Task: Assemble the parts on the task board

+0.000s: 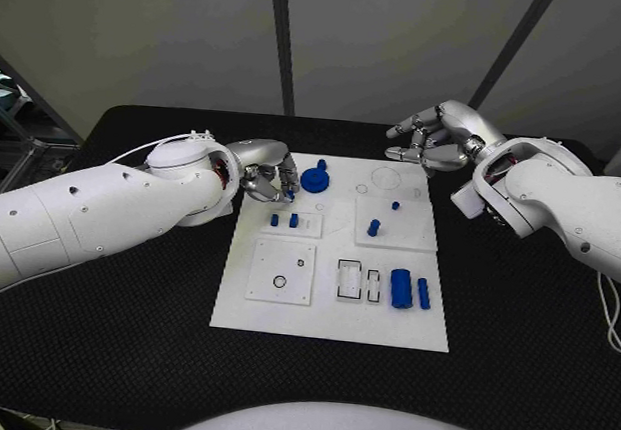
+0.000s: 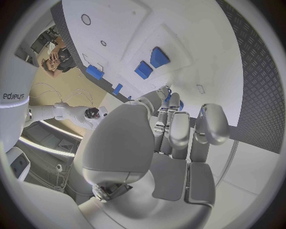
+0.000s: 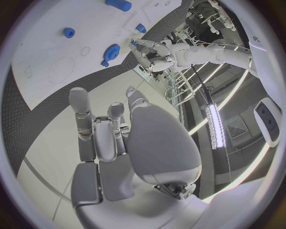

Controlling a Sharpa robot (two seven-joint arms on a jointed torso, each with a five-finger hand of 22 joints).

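The white task board lies in the middle of the black table. A blue gear-shaped part stands at its far left corner, also in the right wrist view. Two small blue pegs stand in a plate just nearer, and a third peg stands to their right. Two blue cylinders lie near the board's right edge. My left hand hovers at the board's far left edge beside the gear, fingers bent down; a bit of blue shows behind its fingertips. My right hand hangs beyond the far right corner, holding nothing.
Round outlines mark the board's far right area, and a plate with small rings sits at the near left. Black table surrounds the board on all sides.
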